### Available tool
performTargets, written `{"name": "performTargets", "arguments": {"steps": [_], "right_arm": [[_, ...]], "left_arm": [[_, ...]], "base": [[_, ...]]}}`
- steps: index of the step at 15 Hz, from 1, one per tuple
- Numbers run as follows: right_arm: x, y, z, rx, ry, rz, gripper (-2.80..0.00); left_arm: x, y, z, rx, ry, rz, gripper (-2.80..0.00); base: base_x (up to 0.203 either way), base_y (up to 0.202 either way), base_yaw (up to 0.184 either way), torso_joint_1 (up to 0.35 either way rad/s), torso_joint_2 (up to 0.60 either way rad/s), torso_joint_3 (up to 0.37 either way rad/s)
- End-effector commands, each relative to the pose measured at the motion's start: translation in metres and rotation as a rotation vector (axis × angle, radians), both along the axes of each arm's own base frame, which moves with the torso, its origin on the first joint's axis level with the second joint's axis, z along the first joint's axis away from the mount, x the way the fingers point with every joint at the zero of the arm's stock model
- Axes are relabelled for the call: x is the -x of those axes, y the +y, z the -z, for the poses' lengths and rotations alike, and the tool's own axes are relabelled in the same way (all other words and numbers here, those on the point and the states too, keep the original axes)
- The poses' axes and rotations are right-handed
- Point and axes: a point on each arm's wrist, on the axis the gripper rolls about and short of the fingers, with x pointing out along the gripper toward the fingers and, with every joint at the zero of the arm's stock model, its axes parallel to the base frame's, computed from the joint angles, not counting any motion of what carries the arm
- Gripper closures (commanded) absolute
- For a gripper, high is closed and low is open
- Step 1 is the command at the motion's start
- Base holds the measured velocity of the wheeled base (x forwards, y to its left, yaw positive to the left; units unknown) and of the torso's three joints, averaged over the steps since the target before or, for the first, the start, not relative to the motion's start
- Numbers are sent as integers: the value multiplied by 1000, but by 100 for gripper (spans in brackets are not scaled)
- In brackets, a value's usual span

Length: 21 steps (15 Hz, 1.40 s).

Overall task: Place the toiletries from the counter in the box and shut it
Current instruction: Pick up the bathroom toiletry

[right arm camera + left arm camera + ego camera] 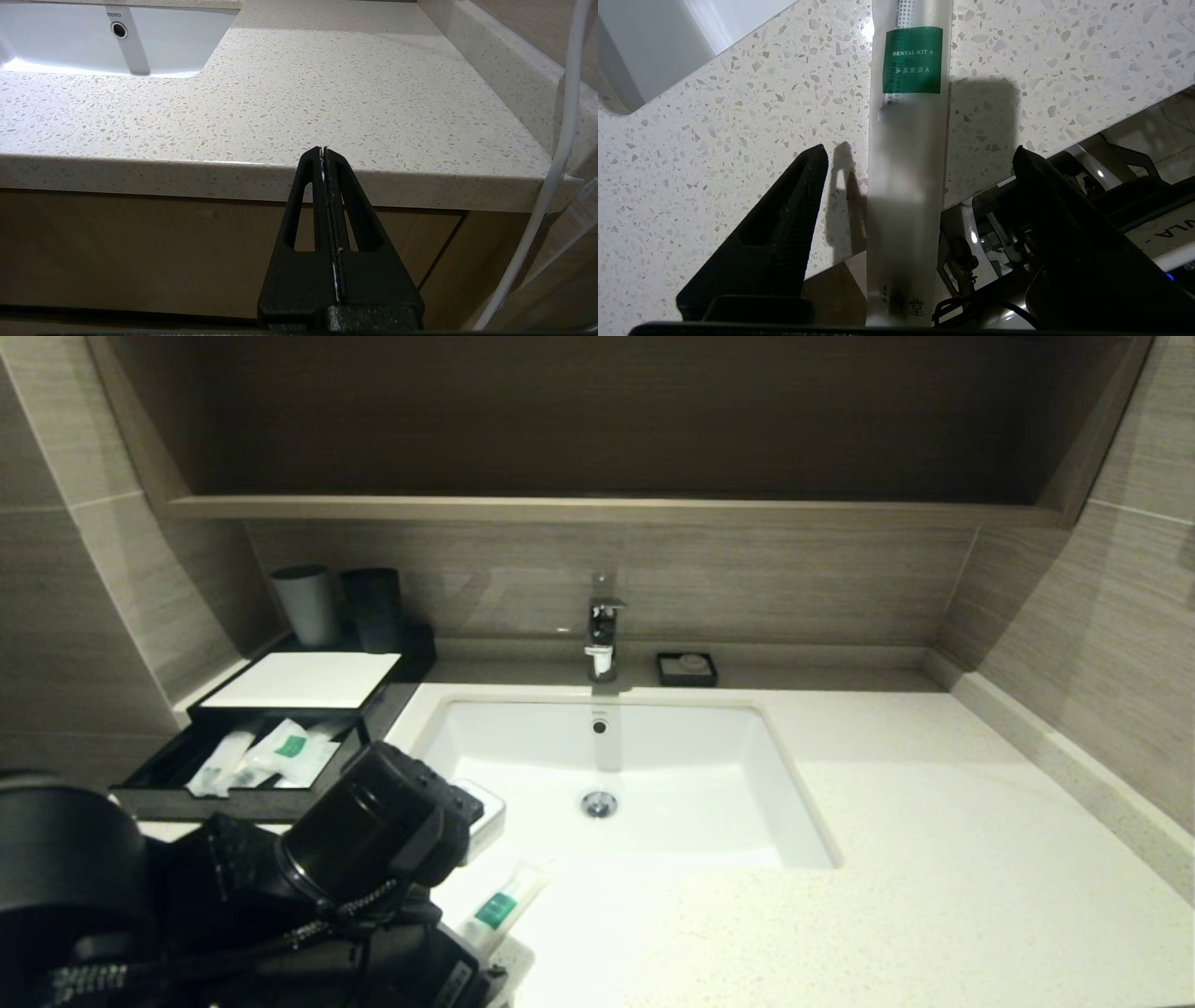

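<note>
The left gripper [920, 156] had its jaws spread wide, one black finger [784, 224] on each side of a long translucent sachet [909, 140] and neither finger touching it. The sachet lay flat on the speckled bench [714, 140], its green label reading "DENTAL KIT A", and its near end jutted out past the bench's front edge between the jaws. In the head view the same sachet [504, 903] lay in front of the sink's near left corner, partly hidden under the left arm [373, 821], which reached in from the lower left.

Further out, the white sink basin [709, 775] sat in the bench with a chrome tap [602, 635] behind it and a small black soap dish [686, 668] just to the tap's right. At the far left stood the low black box [383, 695] with its white top panel [303, 679]; its front drawer [149, 784] was pulled open and held several sachets [271, 756], one showing a green label. Two dark cups [341, 607] stood behind the box against the wall.

The right gripper [323, 150] hung below and in front of the bench's edge, well apart from the work, with its jaws pressed together on nothing. A white cable [556, 163] ran down beside it.
</note>
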Motion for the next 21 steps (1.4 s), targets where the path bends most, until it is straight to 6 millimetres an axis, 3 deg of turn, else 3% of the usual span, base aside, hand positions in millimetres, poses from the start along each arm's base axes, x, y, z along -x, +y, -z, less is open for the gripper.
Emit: {"name": "performTargets", "arguments": {"steps": [1, 8, 21], "right_arm": [[0, 0, 0, 1, 1, -1, 0], [0, 0, 0, 1, 3, -1, 0], [0, 0, 0, 1, 3, -1, 0]], "left_arm": [[-6, 4, 3, 1, 23, 4, -280], [-17, -1, 13, -18, 42, 21, -280], [-18, -2, 15, -18, 46, 27, -280]], "base": [[0, 0, 0, 0, 0, 0], [0, 0, 0, 0, 0, 0], [0, 0, 0, 0, 0, 0]]}}
